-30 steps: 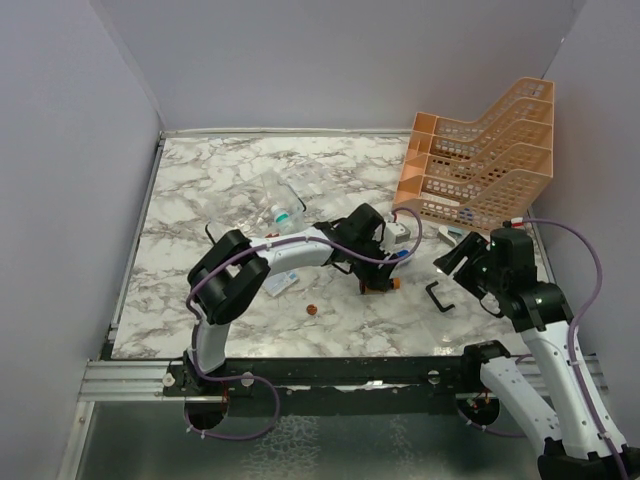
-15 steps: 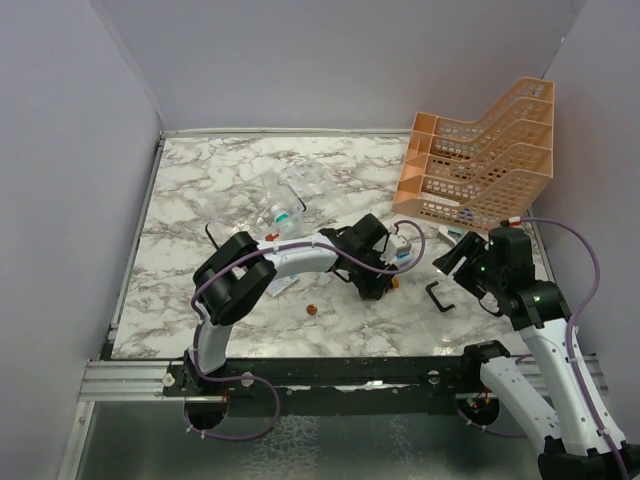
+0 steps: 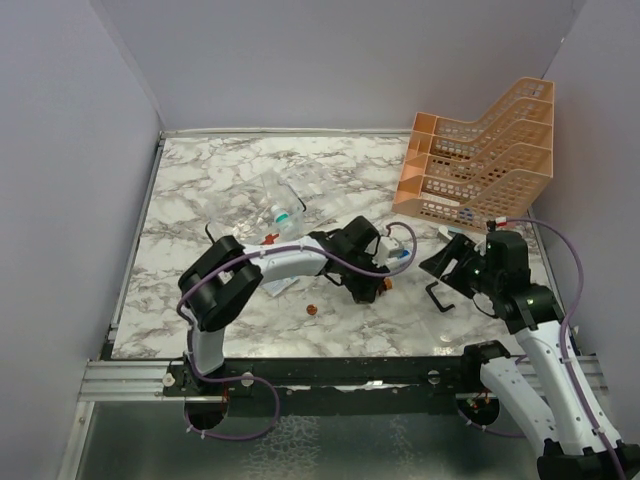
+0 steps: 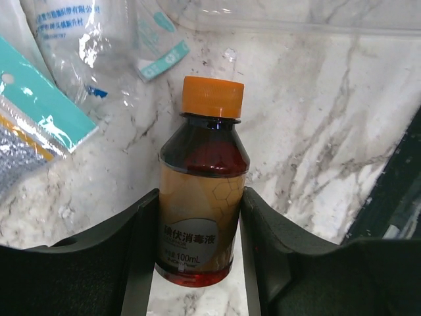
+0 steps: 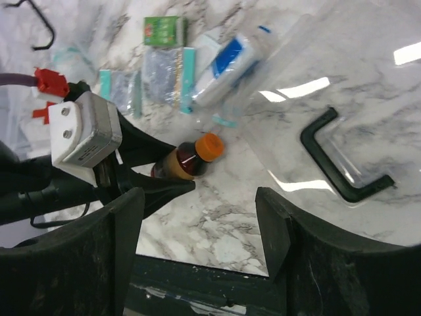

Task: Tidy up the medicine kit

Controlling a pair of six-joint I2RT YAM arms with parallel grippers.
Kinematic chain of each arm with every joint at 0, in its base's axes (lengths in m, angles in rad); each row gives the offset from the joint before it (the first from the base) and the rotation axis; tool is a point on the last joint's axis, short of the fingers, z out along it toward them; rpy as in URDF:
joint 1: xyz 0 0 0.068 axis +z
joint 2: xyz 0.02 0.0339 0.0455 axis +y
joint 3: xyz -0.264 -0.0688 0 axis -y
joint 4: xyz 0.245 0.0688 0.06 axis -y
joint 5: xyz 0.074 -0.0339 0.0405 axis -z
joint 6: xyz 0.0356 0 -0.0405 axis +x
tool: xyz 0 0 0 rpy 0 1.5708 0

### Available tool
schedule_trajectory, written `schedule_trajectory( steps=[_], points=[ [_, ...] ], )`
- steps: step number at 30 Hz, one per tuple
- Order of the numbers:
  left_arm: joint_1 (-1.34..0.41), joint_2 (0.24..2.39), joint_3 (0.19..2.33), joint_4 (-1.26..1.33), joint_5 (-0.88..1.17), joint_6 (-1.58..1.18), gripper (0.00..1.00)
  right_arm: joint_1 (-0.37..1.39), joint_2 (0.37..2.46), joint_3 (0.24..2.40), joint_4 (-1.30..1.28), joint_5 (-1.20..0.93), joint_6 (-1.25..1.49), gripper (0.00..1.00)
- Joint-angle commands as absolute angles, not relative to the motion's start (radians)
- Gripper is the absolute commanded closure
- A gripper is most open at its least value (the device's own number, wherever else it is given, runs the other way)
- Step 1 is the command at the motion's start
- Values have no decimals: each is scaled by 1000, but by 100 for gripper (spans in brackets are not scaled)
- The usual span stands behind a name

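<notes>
Left claw (image 4: 200,214) pinches a lying amber bottle with orange cap (image 4: 200,164) near its base (right claw (image 5: 200,217) gapes empty), so it could pivot loose before reaching the clear plastic medicine kit (image 3: 285,190) in the middle of the counter (image 3: 185,205).

Left pincer (image 4: 200,204) has shifted nearer and lowered over the orange-capped bottle (image 4: 204,164), its jaws narrowed until both touch the bottle's sides. Right pincer (image 5: 197,197) has moved left toward the left pincer, jaws spread slightly wider.
</notes>
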State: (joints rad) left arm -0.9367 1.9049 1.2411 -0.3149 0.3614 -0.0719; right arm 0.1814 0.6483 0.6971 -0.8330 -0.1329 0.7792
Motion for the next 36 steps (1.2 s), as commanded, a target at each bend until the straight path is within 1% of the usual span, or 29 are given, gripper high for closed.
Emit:
schedule_trajectory(
  steps=[1,5,12,16,21,29,33,36],
  points=[
    [-900,1742,1196,-247,463,-147,65,178,629,679,-642,-368,726,30],
    [-855,1593,1091,-69,498,-286,66,178,653,676,-524,-470,772,27],
    [-835,1422,965,195,407,-476,66,177,785,707,-308,-614,867,25],
    [-828,1356,960,208,304,-477,67,178,858,762,-194,-711,869,25],
    [-805,1307,953,228,302,-503,67,181,935,768,-39,-813,908,25],
    [-774,1312,927,279,357,-584,67,227,1000,781,16,-808,912,25],
    [-761,1336,934,291,431,-610,67,285,1064,814,21,-795,897,25],
    [-754,1346,939,293,475,-618,67,319,1108,833,11,-768,890,27]
  ],
)
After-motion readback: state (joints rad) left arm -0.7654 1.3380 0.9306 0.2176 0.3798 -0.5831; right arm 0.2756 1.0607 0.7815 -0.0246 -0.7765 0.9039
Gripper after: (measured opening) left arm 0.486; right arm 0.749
